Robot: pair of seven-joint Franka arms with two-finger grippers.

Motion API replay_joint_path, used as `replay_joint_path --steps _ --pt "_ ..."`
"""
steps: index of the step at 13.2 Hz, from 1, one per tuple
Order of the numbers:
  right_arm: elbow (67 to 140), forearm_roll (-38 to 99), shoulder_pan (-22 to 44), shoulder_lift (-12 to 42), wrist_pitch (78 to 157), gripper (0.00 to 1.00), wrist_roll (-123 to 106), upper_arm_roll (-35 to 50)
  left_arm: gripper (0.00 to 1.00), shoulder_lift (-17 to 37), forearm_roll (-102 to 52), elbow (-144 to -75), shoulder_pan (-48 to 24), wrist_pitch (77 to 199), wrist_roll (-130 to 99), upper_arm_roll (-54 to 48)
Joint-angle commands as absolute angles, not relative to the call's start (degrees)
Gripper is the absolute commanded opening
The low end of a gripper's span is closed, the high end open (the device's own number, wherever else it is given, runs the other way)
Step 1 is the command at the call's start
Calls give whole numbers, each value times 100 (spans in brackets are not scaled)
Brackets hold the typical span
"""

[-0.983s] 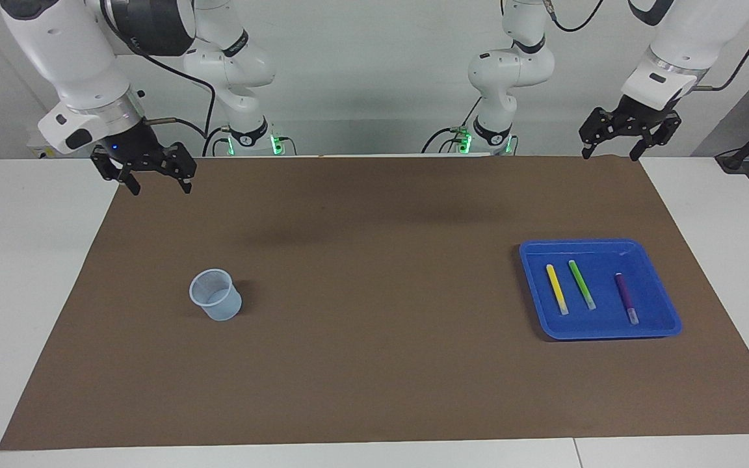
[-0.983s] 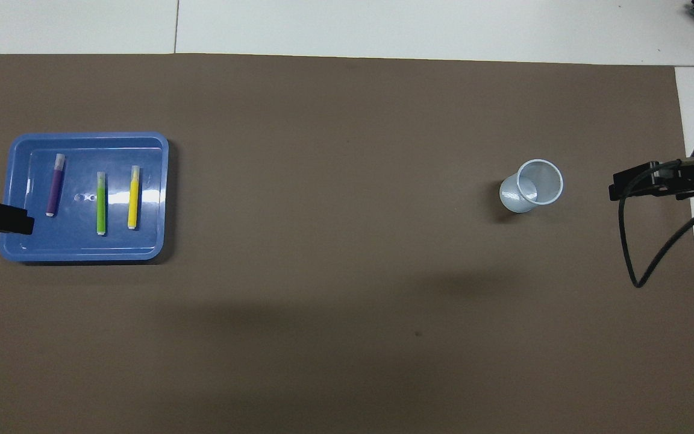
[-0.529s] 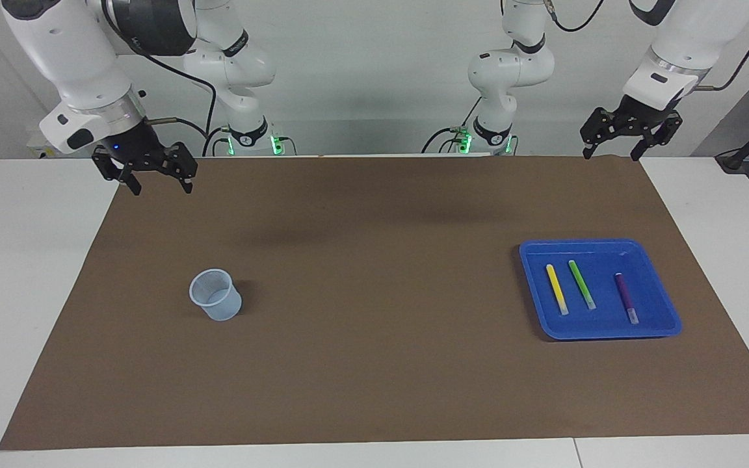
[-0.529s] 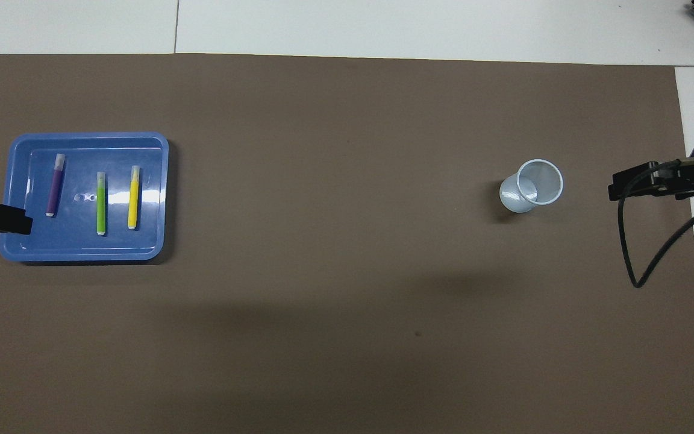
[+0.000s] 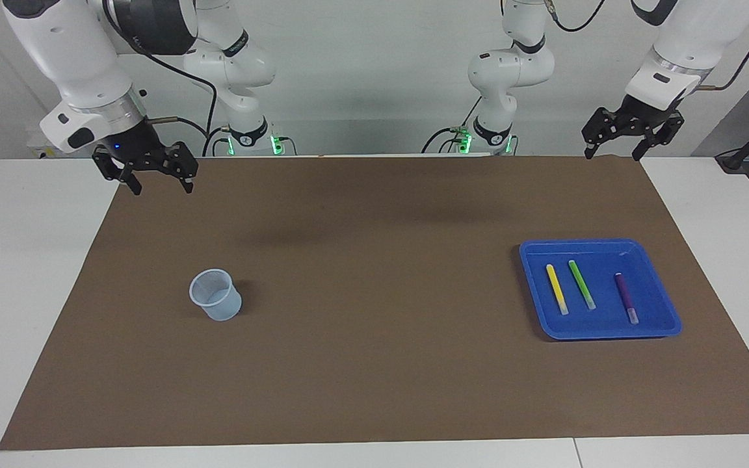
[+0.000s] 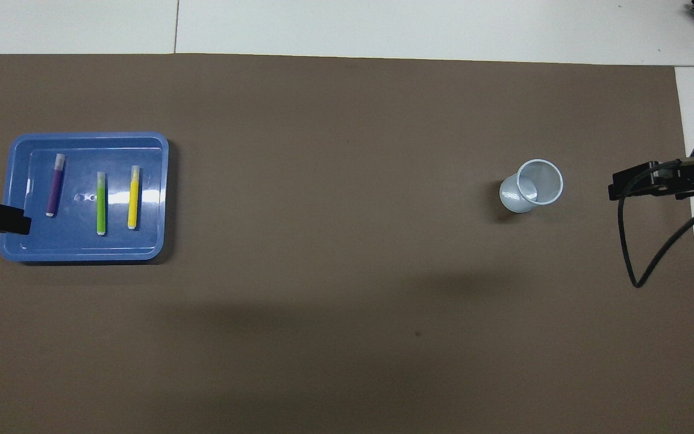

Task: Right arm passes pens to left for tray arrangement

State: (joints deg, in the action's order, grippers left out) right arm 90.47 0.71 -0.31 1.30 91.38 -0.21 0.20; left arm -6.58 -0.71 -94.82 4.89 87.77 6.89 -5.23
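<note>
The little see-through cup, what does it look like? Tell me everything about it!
The cup is small, pale bluish and see-through, like thin plastic, with a round open rim wider than its base. It stands upright on the brown mat, toward the right arm's end of the table, and looks empty. Nothing touches it except the mat, and a small shadow lies beside it.

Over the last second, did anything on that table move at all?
Barely. The left gripper shifted a touch; both arms hang empty. The three pens lie in the blue tray, the cup and right gripper as before.
</note>
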Motion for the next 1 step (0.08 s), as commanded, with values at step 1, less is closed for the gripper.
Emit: replay_joint_path --steps 1 --pt "9149 123 -62 26 9272 100 -9 61 100 -721 35 -9519 492 8701 642 -510"
